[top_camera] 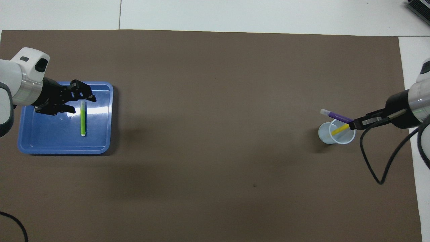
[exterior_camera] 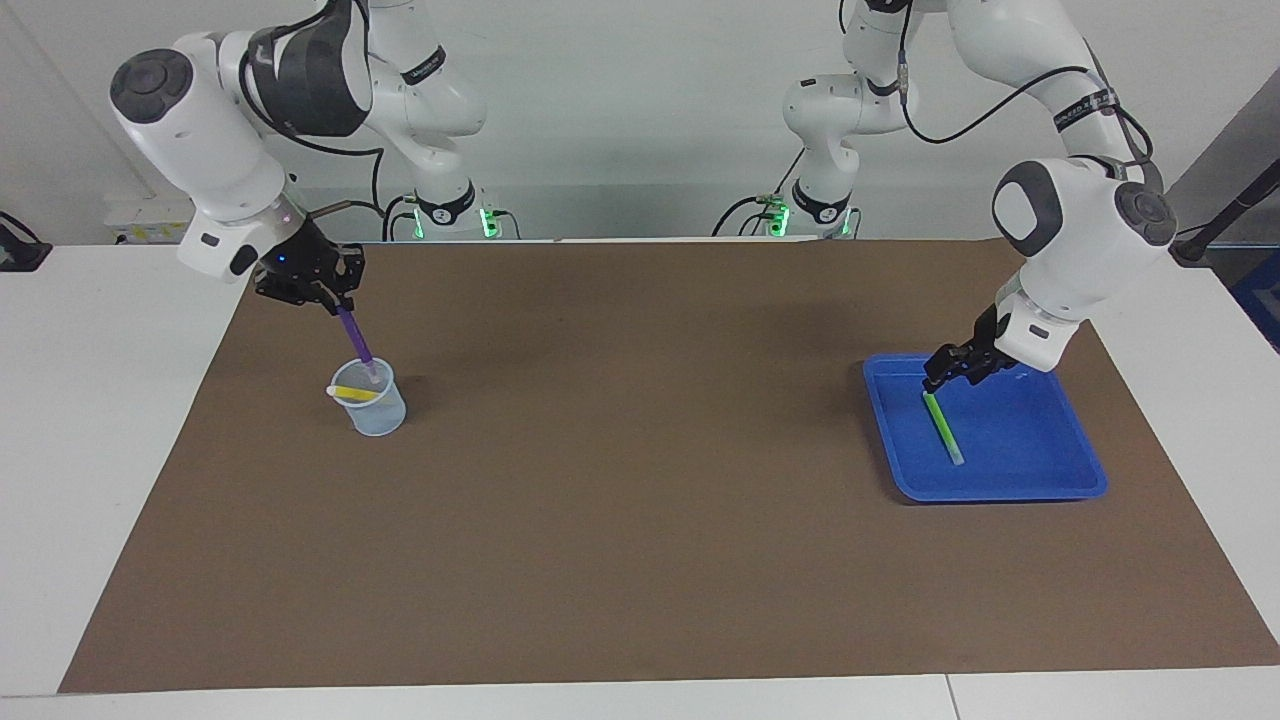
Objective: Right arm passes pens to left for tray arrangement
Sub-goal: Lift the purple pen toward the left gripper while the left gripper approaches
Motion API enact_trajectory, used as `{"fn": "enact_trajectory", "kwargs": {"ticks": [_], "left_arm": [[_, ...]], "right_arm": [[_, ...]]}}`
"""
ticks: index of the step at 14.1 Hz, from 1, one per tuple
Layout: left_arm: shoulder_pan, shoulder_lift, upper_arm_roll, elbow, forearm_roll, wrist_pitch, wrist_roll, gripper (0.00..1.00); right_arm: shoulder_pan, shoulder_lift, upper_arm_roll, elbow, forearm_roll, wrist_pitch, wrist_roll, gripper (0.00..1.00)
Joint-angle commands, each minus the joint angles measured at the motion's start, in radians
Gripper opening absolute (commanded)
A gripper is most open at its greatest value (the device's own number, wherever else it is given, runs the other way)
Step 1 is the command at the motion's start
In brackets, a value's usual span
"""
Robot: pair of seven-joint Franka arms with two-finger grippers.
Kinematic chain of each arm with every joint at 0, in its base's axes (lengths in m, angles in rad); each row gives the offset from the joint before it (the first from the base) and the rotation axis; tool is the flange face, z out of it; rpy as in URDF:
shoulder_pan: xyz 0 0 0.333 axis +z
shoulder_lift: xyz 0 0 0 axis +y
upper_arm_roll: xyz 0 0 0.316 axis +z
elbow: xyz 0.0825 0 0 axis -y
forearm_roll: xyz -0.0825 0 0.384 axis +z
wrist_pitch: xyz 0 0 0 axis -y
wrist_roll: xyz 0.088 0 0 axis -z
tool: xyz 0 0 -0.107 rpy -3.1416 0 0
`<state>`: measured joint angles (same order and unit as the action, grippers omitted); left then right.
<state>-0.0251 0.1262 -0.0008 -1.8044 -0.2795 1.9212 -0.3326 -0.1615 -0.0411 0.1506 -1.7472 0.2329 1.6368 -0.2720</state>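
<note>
Three pens are in play, and only one has reached its place: the green pen [exterior_camera: 943, 427] lies flat in the blue tray [exterior_camera: 1040, 483] at the left arm's end of the tabletop [exterior_camera: 640, 560]. The left gripper [exterior_camera: 948, 368] is rising high over the tray's robot-side edge with its fingers spread and nothing between them, well above the green pen. At the right arm's end, the right gripper [exterior_camera: 322, 296] has its fingertips pressed tight on the top of the purple pen [exterior_camera: 355, 342], which slants down with its pale tip already clear above the small pale-blue cup [exterior_camera: 372, 405]; the yellow pen [exterior_camera: 352, 392] rests across the inside of the cup, one end poking over the rim. My worry is the handover: the purple pen is held at an angle by its very end. A grip that far up the barrel leaves a long free end, which may swing or twist during the carry and make the handover to the left gripper harder to line up.
</note>
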Motion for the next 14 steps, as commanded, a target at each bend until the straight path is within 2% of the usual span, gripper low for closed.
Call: {"fn": "enact_trajectory", "kwargs": {"ticks": [1,4,6,9,14], "left_arm": [[-0.012,-0.030,-0.024,0.014,-0.078,-0.010,-0.207,0.81],[-0.015,-0.057,-0.042,0.022,-0.180,0.005,-0.392,0.81],[-0.030,-0.074,-0.050,0.019,-0.242,0.034,-0.529,0.81],[-0.070,-0.083,-0.059,0.013,-0.291,0.102,-0.711,0.80],[-0.159,-0.083,-0.059,0.005,-0.349,0.240,-1.054,0.80]], "right_arm": [[0.034,0.015,0.023,0.025,0.120,0.072,0.126,0.00],[0.146,0.018,0.023,0.012,0.137,0.196,0.290,0.00],[0.203,0.020,0.023,-0.003,0.201,0.302,0.400,0.00],[0.282,0.017,0.023,-0.055,0.227,0.467,0.519,0.00],[0.407,0.026,0.023,-0.089,0.233,0.624,0.729,0.00]]}}
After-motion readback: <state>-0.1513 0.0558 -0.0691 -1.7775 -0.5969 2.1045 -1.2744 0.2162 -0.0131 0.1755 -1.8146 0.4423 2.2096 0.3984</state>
